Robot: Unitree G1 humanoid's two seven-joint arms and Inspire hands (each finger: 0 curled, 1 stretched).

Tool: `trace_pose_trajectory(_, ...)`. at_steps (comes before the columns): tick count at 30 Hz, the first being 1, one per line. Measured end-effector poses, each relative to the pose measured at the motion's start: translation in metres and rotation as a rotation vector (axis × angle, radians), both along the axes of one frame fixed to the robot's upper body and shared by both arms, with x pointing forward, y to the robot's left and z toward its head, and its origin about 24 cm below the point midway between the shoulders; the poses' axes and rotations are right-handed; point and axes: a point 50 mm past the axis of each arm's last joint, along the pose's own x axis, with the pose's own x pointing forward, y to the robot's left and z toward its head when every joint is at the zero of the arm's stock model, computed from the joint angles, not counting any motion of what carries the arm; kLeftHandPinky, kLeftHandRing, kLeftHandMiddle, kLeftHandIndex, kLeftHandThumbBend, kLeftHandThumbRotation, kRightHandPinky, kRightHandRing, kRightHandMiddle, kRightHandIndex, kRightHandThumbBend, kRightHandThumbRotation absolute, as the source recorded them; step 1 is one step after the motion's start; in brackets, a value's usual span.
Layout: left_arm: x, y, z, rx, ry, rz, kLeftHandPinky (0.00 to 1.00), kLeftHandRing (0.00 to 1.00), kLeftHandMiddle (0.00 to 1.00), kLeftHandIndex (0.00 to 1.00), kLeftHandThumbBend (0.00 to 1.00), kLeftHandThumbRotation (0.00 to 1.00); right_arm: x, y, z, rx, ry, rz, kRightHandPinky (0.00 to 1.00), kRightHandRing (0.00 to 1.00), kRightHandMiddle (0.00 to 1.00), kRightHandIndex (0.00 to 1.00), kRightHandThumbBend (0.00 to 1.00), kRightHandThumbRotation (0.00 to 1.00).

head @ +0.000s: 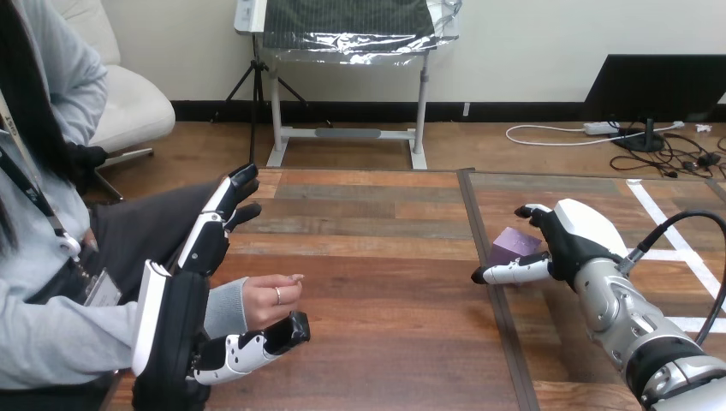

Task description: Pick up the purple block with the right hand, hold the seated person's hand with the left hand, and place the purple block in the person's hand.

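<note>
The purple block [512,247] lies on the table near the dark seam, right of centre. My right hand [572,237] stands against its right side and is open. Its thumb [510,273] reaches along the block's near edge and its fingers [532,211] arch past the far edge, so the block sits between them. Whether they touch it I cannot tell. At the lower left, my left hand [174,318] is open, with straight fingers [224,205] pointing up and away. The person's hand [270,300], loosely curled, rests just above my left thumb [257,345], beside the palm.
The person sits at the table's left side, one forearm reaching in over the table's [385,282] near left corner. A dark seam [488,282] runs across the top from front to back. White tape lines [676,240] mark the right part.
</note>
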Motion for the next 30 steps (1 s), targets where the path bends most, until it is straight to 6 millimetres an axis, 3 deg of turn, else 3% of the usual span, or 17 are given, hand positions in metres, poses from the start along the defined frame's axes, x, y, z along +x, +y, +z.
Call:
trace_pose_trajectory(5, 0.0000, -0.0003, -0.0002, 0.004, 0.000, 0.000, 0.81, 0.89, 0.91, 0.90, 1.00, 0.71, 0.0004, 0.0001, 0.0005, -0.001, -0.001, 0.000, 0.33, 0.42, 0.49, 0.80, 1.00, 0.25)
trace_pose_trajectory(7, 0.0000, -0.0004, -0.0002, 0.004, 0.000, 0.000, 0.81, 0.89, 0.91, 0.90, 1.00, 0.71, 0.0004, 0.0001, 0.0005, -0.002, -0.001, 0.000, 0.30, 0.39, 0.47, 0.79, 1.00, 0.24)
trace_pose_trajectory(13, -0.0001, -0.0005, -0.0002, 0.002, -0.001, 0.002, 0.81, 0.89, 0.91, 0.89, 1.00, 0.71, 0.0005, -0.0005, 0.0010, -0.007, -0.008, -0.004, 0.35, 0.46, 0.53, 0.74, 1.00, 0.20)
trace_pose_trajectory(19, -0.0002, -0.0007, -0.0002, -0.001, -0.001, 0.003, 0.81, 0.90, 0.92, 0.89, 1.00, 0.71, 0.0006, -0.0008, 0.0014, -0.012, -0.016, -0.007, 0.36, 0.46, 0.51, 0.68, 1.00, 0.16)
trace_pose_trajectory(25, -0.0007, -0.0017, -0.0005, -0.007, 0.000, 0.004, 0.82, 0.90, 0.92, 0.89, 1.00, 0.70, 0.0004, -0.0017, 0.0013, -0.019, -0.015, -0.012, 0.41, 0.51, 0.57, 0.64, 0.98, 0.12)
trace_pose_trajectory(30, -0.0015, -0.0032, -0.0011, -0.016, 0.001, 0.005, 0.81, 0.90, 0.91, 0.89, 1.00, 0.69, 0.0002, -0.0027, 0.0011, -0.028, -0.011, -0.014, 0.38, 0.47, 0.54, 0.60, 0.97, 0.08)
